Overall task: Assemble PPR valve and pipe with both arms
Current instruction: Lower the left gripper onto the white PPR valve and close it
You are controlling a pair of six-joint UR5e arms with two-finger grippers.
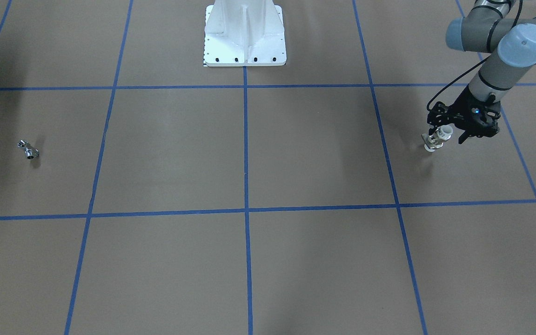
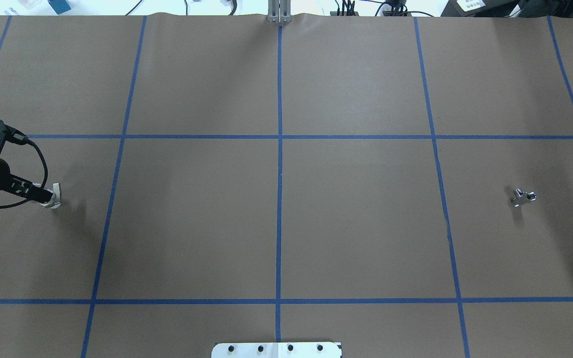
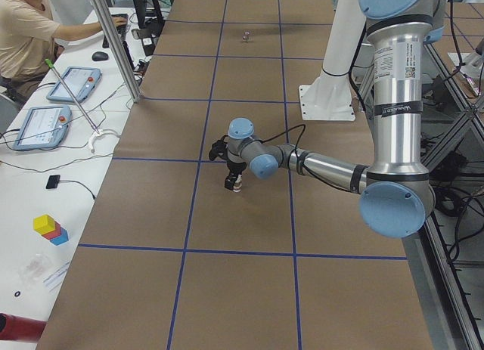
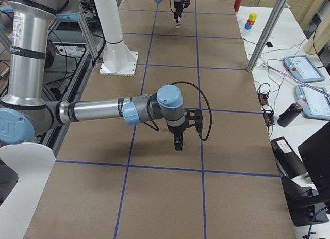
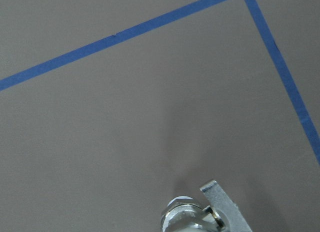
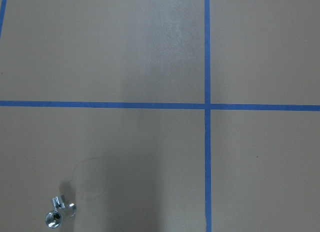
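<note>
My left gripper point(image 1: 437, 139) is still open and closing around the white PPR valve point(image 1: 440, 136) on the brown table at my far left. The same open gripper shows in the overhead view point(image 2: 52, 196). In the left wrist view the valve point(image 5: 182, 217) sits at the bottom edge with its metal handle point(image 5: 220, 199). The chrome pipe point(image 1: 28, 150) lies alone on the table at my far right, also seen in the overhead view point(image 2: 523, 197) and the right wrist view point(image 6: 59, 213). My right gripper point(image 4: 178, 143) hangs above the table; I cannot tell whether it is open or shut.
The white pedestal base point(image 1: 244, 32) stands at the table's middle on my side. Blue tape lines point(image 2: 279, 199) divide the brown surface. An operator point(image 3: 30, 32) sits at a side bench with tablets, beyond a metal pole point(image 3: 113, 44).
</note>
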